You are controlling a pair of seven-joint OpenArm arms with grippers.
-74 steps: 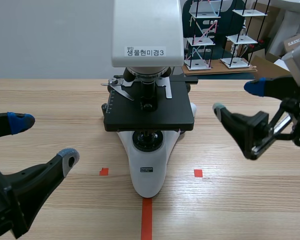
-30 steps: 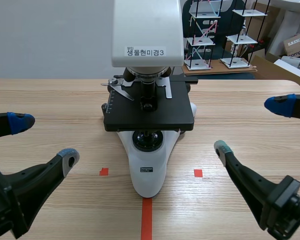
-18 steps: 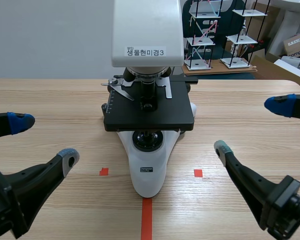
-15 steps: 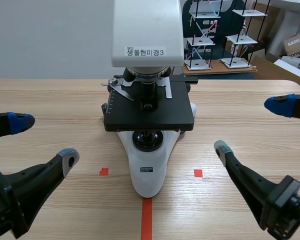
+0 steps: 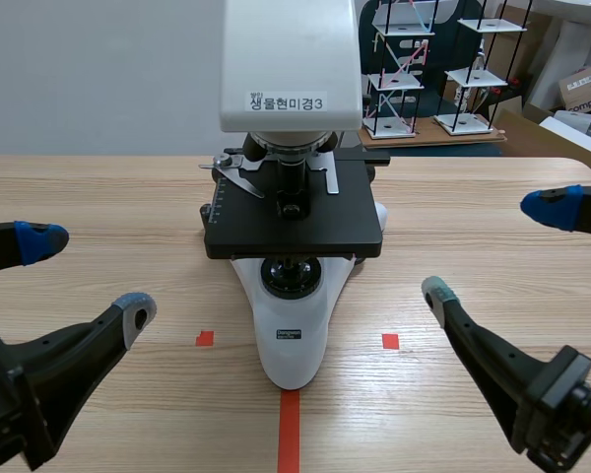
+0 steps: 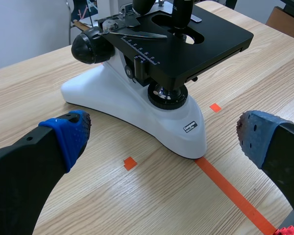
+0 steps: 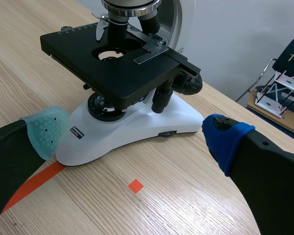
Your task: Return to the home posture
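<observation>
We are finding both tools spread wide and holding nothing. The left gripper (image 5: 87,276) and the right gripper (image 5: 494,250) are hanging low over the table (image 5: 108,187), one to each side of the microscope (image 5: 291,296) and well apart from it.

We are judging that this task calls for no grasp, since the arms themselves are its subject.

The microscope is standing upright at the table's middle, with the nose of its base meeting the orange-red tape line (image 5: 290,429). We are rating it heavy and rigid, and fragile at the optics and the stage (image 5: 294,222). Should handling arise, we are advising a hold on the curved arm and under the base, never on the stage, the knobs or the lenses.

It is showing a white body and a white head bearing a printed label (image 5: 288,101), a black square stage with a metal clip, and black focus knobs (image 6: 90,45).
</observation>
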